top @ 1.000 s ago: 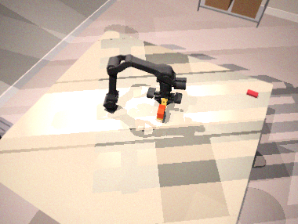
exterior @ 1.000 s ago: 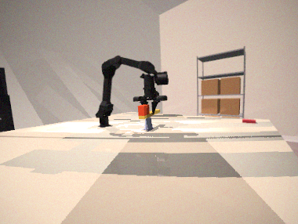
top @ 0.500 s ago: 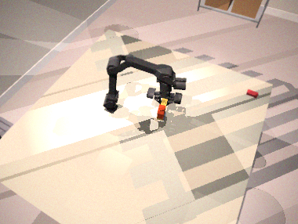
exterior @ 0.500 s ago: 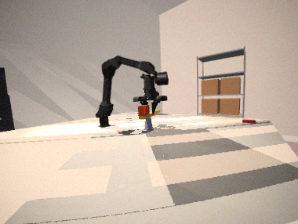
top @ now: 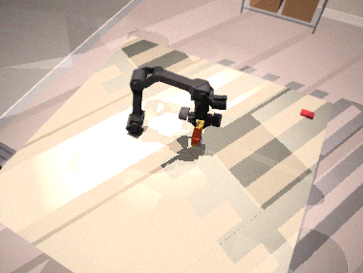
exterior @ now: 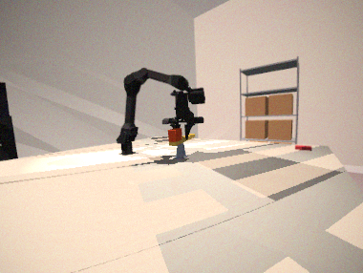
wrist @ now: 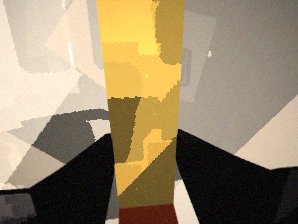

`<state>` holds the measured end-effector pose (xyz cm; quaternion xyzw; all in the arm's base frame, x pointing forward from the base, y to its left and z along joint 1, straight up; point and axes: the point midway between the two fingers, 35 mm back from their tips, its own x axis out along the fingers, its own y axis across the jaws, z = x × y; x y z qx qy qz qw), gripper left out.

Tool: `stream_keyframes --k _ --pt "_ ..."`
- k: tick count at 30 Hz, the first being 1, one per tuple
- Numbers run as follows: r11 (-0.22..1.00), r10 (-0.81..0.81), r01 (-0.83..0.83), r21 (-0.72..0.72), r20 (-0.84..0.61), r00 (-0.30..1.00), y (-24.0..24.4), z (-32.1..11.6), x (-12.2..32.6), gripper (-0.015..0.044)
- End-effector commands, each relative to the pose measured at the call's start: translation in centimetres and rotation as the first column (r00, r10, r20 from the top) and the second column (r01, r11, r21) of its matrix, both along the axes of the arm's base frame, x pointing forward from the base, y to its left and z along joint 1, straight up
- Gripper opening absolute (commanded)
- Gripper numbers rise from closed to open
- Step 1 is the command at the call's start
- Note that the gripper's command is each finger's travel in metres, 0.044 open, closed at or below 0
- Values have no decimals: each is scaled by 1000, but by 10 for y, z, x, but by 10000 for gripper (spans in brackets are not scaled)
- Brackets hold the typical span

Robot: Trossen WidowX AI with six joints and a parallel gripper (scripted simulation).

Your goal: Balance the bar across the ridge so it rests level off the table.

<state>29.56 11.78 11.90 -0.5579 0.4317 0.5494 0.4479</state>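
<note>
The yellow bar (top: 200, 124) (exterior: 192, 136) (wrist: 142, 65) carries an orange-red block (top: 196, 137) (exterior: 175, 136) (wrist: 148, 215) at its end nearer the top and exterior views. My gripper (exterior: 187, 136) (wrist: 143, 138) points down and is shut on the bar, with one finger on each side, close to the block. The blue-grey ridge (exterior: 181, 152) stands on the table under the bar, behind and beside the block. The bar is at about the height of the ridge top; I cannot tell whether they touch. The bar is clear of the table. The ridge is mostly hidden in the top view.
A small red block (top: 308, 114) (exterior: 303, 148) lies on the table far to the right, near its edge. The arm's base (top: 135, 124) (exterior: 126, 140) stands left of the ridge. A shelf with brown boxes (exterior: 280, 105) stands beyond the table. Patchy shadows cross the table.
</note>
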Motion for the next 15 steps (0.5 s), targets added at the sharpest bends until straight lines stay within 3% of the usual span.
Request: stream_keyframes --k 1,15 --pt "1000 6 -6 0 2 1000 0 0 0 0" --pt "1000 6 -6 0 2 1000 0 -1 0 0"
